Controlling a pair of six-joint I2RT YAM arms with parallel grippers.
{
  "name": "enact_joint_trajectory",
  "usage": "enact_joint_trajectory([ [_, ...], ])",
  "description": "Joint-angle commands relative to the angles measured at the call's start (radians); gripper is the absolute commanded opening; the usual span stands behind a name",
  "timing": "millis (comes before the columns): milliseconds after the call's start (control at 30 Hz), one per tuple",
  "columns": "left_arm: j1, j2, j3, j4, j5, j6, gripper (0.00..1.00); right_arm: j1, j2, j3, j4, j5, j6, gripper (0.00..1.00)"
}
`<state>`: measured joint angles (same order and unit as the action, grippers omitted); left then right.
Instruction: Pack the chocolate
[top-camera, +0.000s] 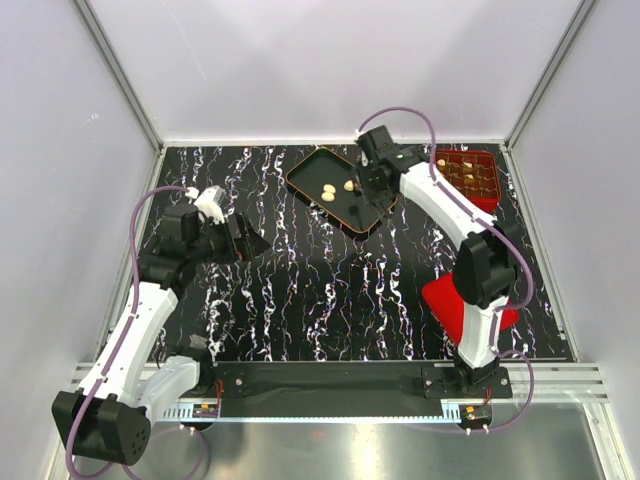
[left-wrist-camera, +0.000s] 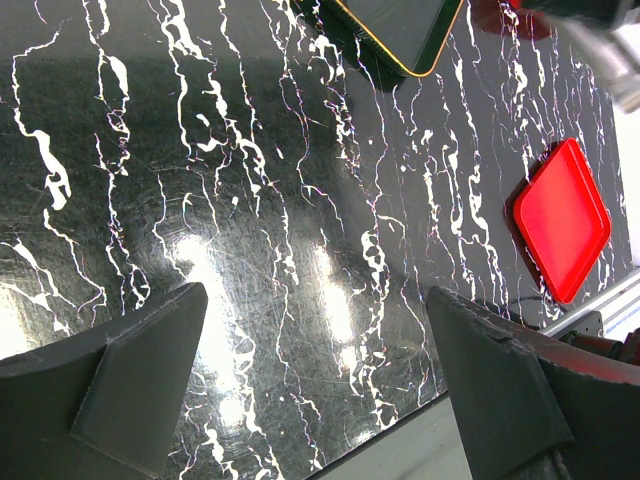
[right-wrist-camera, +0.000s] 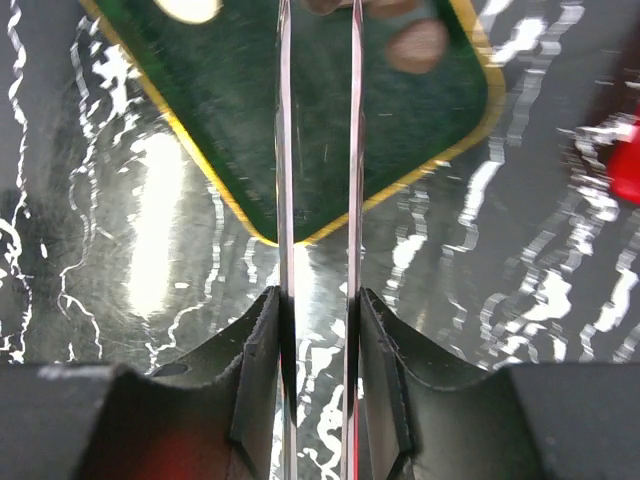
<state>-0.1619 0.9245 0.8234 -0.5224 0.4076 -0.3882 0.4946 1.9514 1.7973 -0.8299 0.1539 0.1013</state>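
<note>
The left gripper (left-wrist-camera: 315, 295) hangs over the marbled black table (top-camera: 330, 290) with its jaws spread wide and nothing between them. The right gripper (right-wrist-camera: 318, 20) reaches over the black tray (top-camera: 318, 165). Its thin blades are drawn close together, but the tips run out of view, so I cannot tell whether they pinch anything. A few pieces of chocolate (top-camera: 328, 192) lie loose in the tray. More seem to sit in cells of the red box (top-camera: 487, 160) just beyond. The red lid (top-camera: 445, 300) lies flat, well apart.
</note>
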Motion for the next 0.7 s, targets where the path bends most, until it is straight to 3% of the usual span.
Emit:
enact_joint_trajectory([
  [0, 0.002, -0.01, 0.005, 0.039, 0.0, 0.014, 0.99, -0.091, -0.104, 0.028, -0.02, 0.03, -0.008, 0.37],
  [333, 0.002, -0.013, 0.003, 0.036, 0.002, 0.017, 0.99, -0.454, -0.077, 0.079, -0.032, 0.053, 0.049, 0.36],
  [667, 0.002, -0.009, 0.003, 0.032, 0.004, 0.018, 0.99, -0.588, 0.02, 0.143, -0.037, 0.082, 0.064, 0.37],
])
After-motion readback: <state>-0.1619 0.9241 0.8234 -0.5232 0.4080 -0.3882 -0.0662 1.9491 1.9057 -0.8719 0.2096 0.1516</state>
